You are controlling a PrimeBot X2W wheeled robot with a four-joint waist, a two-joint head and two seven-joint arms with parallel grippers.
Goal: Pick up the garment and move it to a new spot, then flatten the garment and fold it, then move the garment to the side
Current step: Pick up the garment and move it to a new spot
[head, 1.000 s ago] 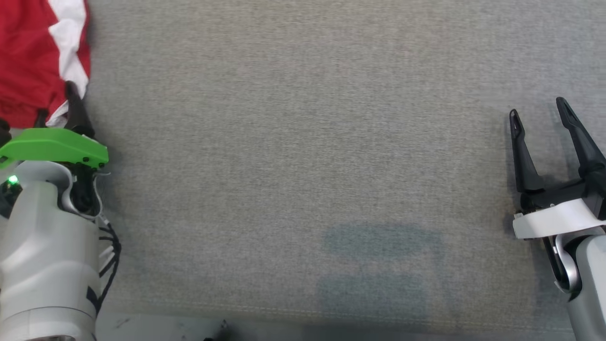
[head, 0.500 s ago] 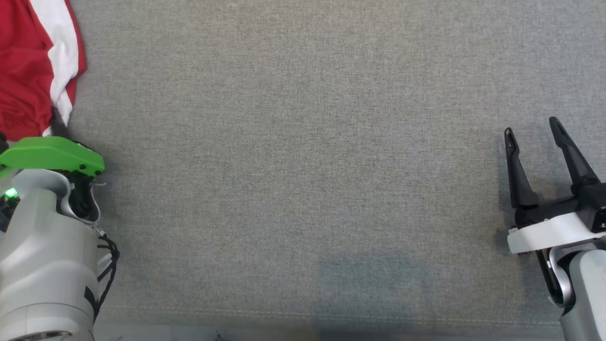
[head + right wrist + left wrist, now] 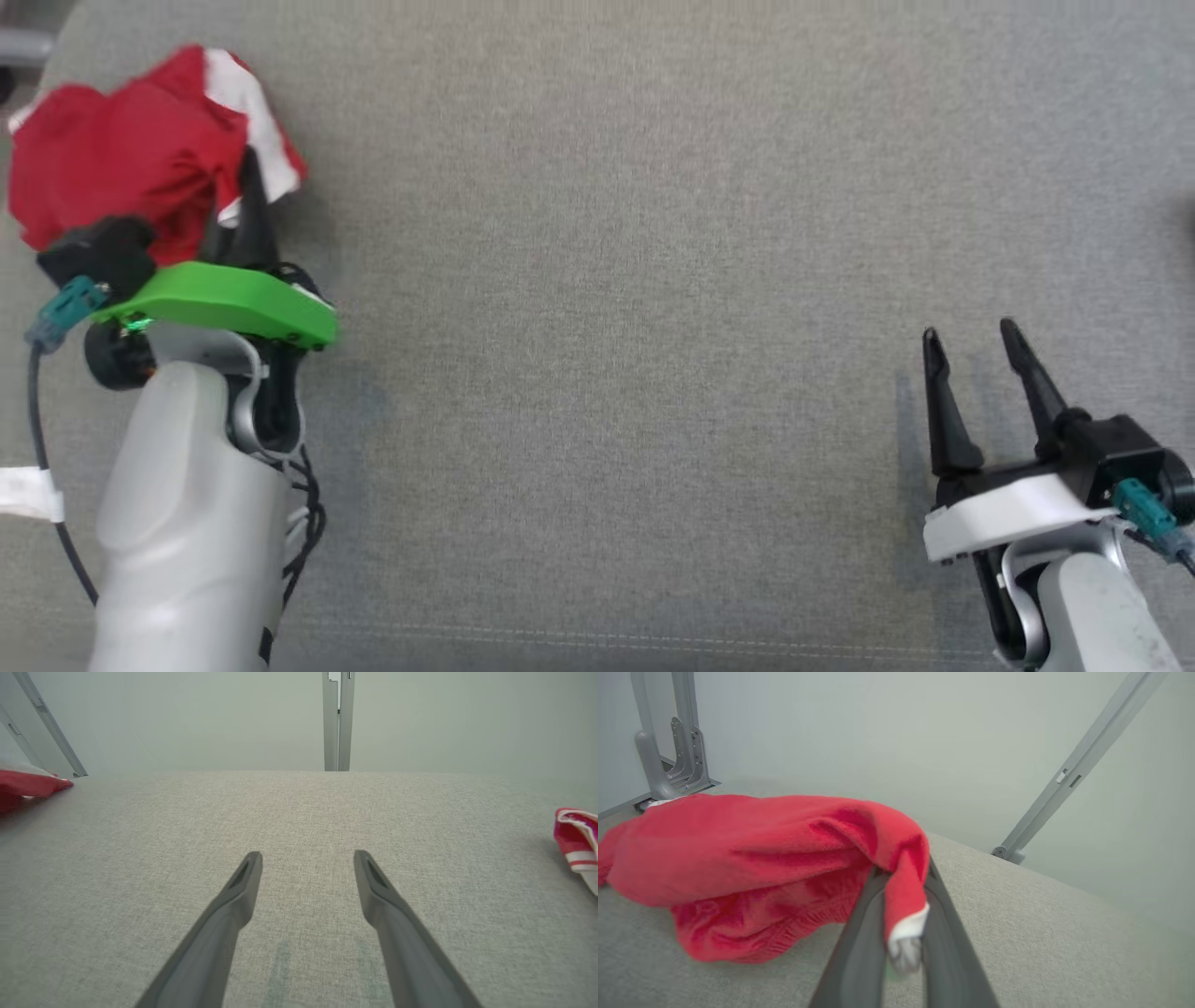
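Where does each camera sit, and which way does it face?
Head view: on the head, looking down on the grey fabric surface; both forearms, the left gripper shut on the red-and-white knitted garment, the right gripper open.
Left wrist view: on the left wrist, looking along its closed fingers across the surface toward a pale wall.
Right wrist view: on the right wrist, looking along its spread fingers, toward a wall.
Shared: all three show the garment; the right wrist view, at its left edge.
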